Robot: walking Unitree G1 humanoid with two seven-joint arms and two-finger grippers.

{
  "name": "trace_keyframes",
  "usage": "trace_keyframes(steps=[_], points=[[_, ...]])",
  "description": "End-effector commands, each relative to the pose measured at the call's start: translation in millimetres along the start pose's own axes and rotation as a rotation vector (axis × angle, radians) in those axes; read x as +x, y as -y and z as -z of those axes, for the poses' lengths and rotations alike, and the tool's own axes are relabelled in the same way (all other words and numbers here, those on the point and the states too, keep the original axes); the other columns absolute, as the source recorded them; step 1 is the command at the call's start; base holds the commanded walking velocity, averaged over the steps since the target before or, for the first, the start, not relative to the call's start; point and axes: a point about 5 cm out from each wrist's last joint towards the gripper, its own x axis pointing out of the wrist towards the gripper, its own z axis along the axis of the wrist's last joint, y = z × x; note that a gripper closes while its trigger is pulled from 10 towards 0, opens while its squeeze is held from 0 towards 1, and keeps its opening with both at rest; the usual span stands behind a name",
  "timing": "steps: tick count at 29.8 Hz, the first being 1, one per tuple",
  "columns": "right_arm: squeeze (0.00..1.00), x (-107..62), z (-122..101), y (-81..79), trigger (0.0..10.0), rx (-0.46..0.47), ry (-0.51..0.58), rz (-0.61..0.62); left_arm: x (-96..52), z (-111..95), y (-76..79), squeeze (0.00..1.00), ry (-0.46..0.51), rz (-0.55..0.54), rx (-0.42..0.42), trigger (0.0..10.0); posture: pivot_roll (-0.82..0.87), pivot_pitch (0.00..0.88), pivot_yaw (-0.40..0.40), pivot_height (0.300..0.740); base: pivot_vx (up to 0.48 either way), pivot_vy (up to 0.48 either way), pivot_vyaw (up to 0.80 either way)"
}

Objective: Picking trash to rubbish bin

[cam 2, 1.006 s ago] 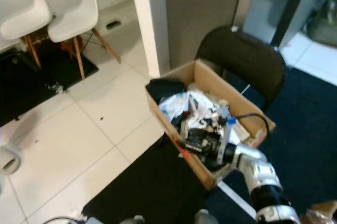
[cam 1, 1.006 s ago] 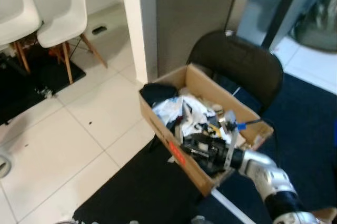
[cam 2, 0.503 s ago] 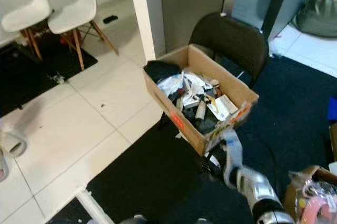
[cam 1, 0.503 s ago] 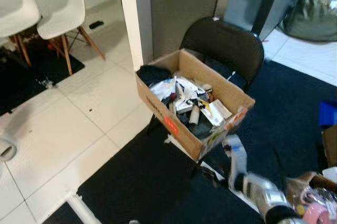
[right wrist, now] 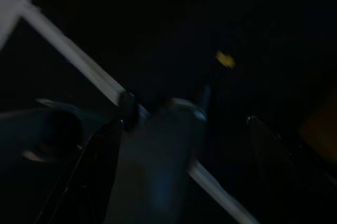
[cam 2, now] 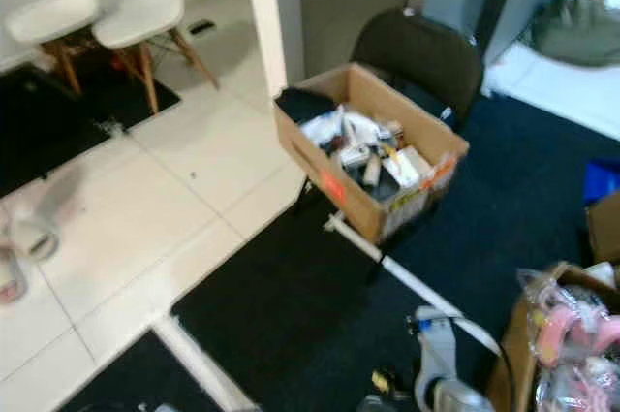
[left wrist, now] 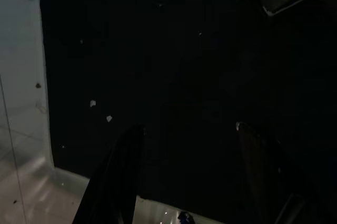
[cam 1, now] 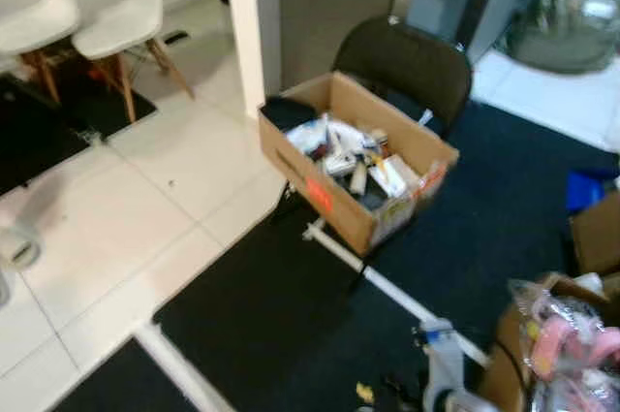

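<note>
1. The cardboard box [cam 1: 356, 155], serving as the bin, rests on a black chair [cam 1: 407, 68] and is heaped with trash [cam 1: 351, 155], so litter can drop in from above.
2. The right gripper [right wrist: 179, 145] hangs low over the dark carpet [cam 1: 281, 315], fingers spread and empty.
3. The left gripper [left wrist: 184, 171] is moving, fingers apart, holding nothing.
4. A small yellow scrap [cam 1: 364, 392] lies on the carpet, possibly litter; the view is too blurred to be sure.
</note>
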Motion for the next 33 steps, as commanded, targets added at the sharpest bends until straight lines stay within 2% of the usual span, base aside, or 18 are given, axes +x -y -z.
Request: trace_keyframes(steps=[1, 2, 8, 9, 10, 12, 15, 16, 17, 18, 19, 20, 21, 22, 24, 25, 28, 33], points=[[0.00, -2.2, 4, 5.5, 10.0, 0.003, -0.013, 0.039, -0.1, 1, -0.5, 0.00, -0.005, -0.001, 0.006, 10.0, 0.01, 0.087, 0.004, 0.740, 0.000, 0.000, 0.00], [0.00, -2.2, 4, 6.2, 10.0, -0.004, -0.013, 0.051, -0.1, 1, -0.5, 0.00, -0.005, -0.002, 0.006, 10.0, 0.01, 0.080, 0.002, 0.740, 0.000, 0.000, 0.00], [0.00, 8.6, -54, -12.8, 10.0, -0.091, 0.183, -0.021, -0.2, 2, -0.7, 0.00, -0.006, -0.005, 0.007, 10.0, 0.02, 0.077, 0.003, 0.740, 0.000, 0.000, 0.00], [0.00, 8.6, -54, -12.8, 10.0, -0.091, 0.183, -0.021, -0.2, 2, -0.7, 0.00, -0.006, -0.005, 0.007, 10.0, 0.02, 0.077, 0.003, 0.740, 0.000, 0.000, 0.00], [0.00, 11.8, -78, -28.2, 10.0, -0.126, 0.264, -0.093, -0.3, 2, -0.9, 0.00, -0.008, -0.006, 0.007, 10.0, 0.03, 0.077, 0.007, 0.740, 0.000, 0.000, 0.00], [0.00, 12.8, -89, -36.2, 10.0, -0.141, 0.301, -0.131, -0.3, 2, -0.9, 0.00, -0.009, -0.006, 0.007, 10.0, 0.03, 0.077, 0.007, 0.740, 0.000, 0.000, 0.00], [0.00, 15.3, -121, -84.5, 10.0, -0.261, 0.378, -0.375, -0.5, 3, -1.5, 0.00, -0.010, -0.012, -0.006, 10.0, 0.06, 0.083, -0.002, 0.740, 0.000, 0.000, 0.00], [0.00, 14.7, -128, -111.5, 10.0, -0.335, 0.390, -0.508, -0.6, 3, -1.7, 0.00, -0.011, -0.014, -0.011, 10.0, 0.06, 0.083, -0.002, 0.740, 0.000, 0.000, 0.00], [0.00, 14.7, -128, -111.5, 10.0, -0.335, 0.390, -0.508, -0.6, 3, -1.7, 0.00, -0.011, -0.014, -0.011, 10.0, 0.06, 0.083, -0.002, 0.740, 0.000, 0.000, 0.00], [0.00, 13.9, -130, -134.7, 10.0, -0.401, 0.392, -0.602, -0.6, 4, -2.0, 0.00, -0.011, -0.014, -0.014, 10.0, 0.07, 0.088, -0.006, 0.740, 0.000, 0.000, 0.00], [0.00, 13.5, -130, -147.0, 10.0, -0.424, 0.388, -0.649, -0.7, 4, -2.1, 0.00, -0.012, -0.014, -0.015, 10.0, 0.07, 0.088, -0.006, 0.740, 0.000, 0.000, 0.00], [0.00, 13.5, -130, -147.0, 10.0, -0.424, 0.388, -0.649, -0.7, 4, -2.1, 0.00, -0.012, -0.014, -0.015, 10.0, 0.07, 0.088, -0.006, 0.740, 0.000, 0.000, 0.00], [0.00, 13.2, -130, -159.7, 10.0, -0.441, 0.382, -0.685, -0.7, 4, -2.1, 0.00, -0.013, -0.015, -0.018, 10.0, 0.10, 0.093, -0.016, 0.740, 0.000, 0.000, 0.00], [0.00, 13.2, -130, -159.7, 10.0, -0.441, 0.382, -0.685, -0.7, 4, -2.1, 0.00, -0.013, -0.015, -0.018, 10.0, 0.10, 0.093, -0.016, 0.740, 0.000, 0.000, 0.00], [0.00, 13.3, -130, -184.0, 10.0, -0.422, 0.356, -0.736, -0.7, 5, -1.9, 0.00, -0.016, -0.018, -0.033, 10.0, 0.12, 0.095, -0.021, 0.740, 0.000, 0.000, 0.00], [0.00, 13.3, -130, -184.0, 10.0, -0.422, 0.356, -0.736, -0.7, 5, -1.9, 0.00, -0.016, -0.018, -0.033, 10.0, 0.12, 0.095, -0.021, 0.740, 0.000, 0.000, 0.00], [0.00, 12.3, -130, -218.3, 10.0, -0.299, 0.315, -0.772, -0.8, 6, -1.7, 0.00, -0.020, -0.029, -0.061, 10.0, 0.17, 0.101, -0.030, 0.740, 0.000, 0.000, 0.00], [0.00, 13.5, -129, -231.6, 10.0, -0.185, 0.289, -0.716, -0.9, 8, -1.5, 0.00, -0.033, -0.040, -0.076, 10.0, 0.22, 0.111, -0.037, 0.740, 0.000, 0.000, 0.00]])
